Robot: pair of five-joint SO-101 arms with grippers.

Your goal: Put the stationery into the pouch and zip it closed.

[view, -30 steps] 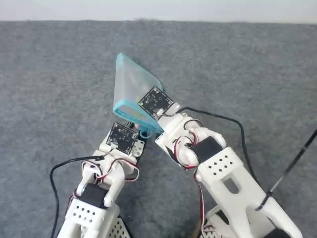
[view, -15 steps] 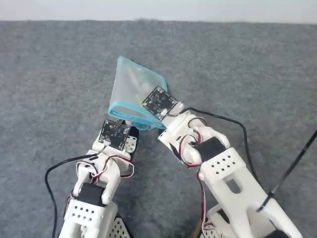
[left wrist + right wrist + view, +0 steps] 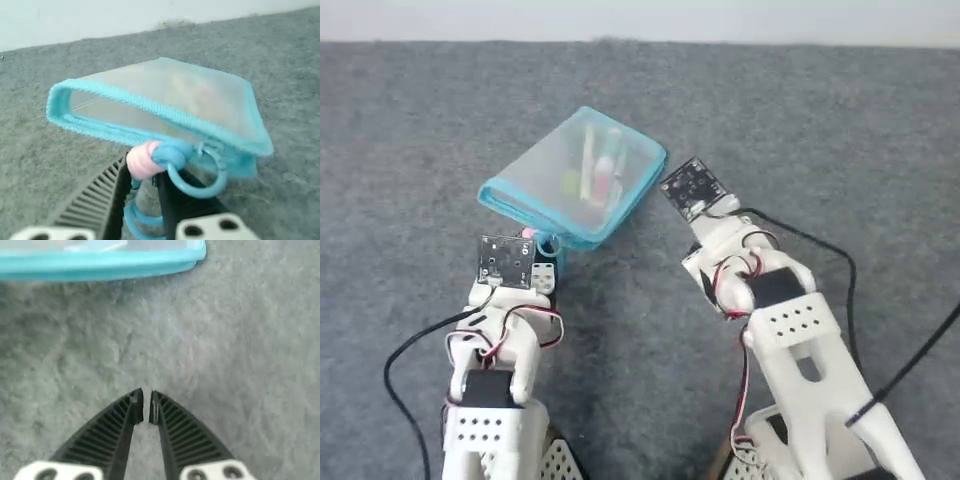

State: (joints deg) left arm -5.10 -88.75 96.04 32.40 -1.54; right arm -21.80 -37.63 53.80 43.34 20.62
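High view: a translucent pouch with teal fabric trim is held tilted by the left pincer above the grey carpeted bench, around its middle and somewhat toward the far edge. Pale, green and pink stationery pieces show inside it.

Left wrist view: the left pincer is pinching the blue ring zip pull with a pink bead at the pouch's near edge.

Right wrist view: the right pincer hangs over bare bench near the pouch's teal edge, apart from it. Its 2 fingers are pressed together with nothing between them.
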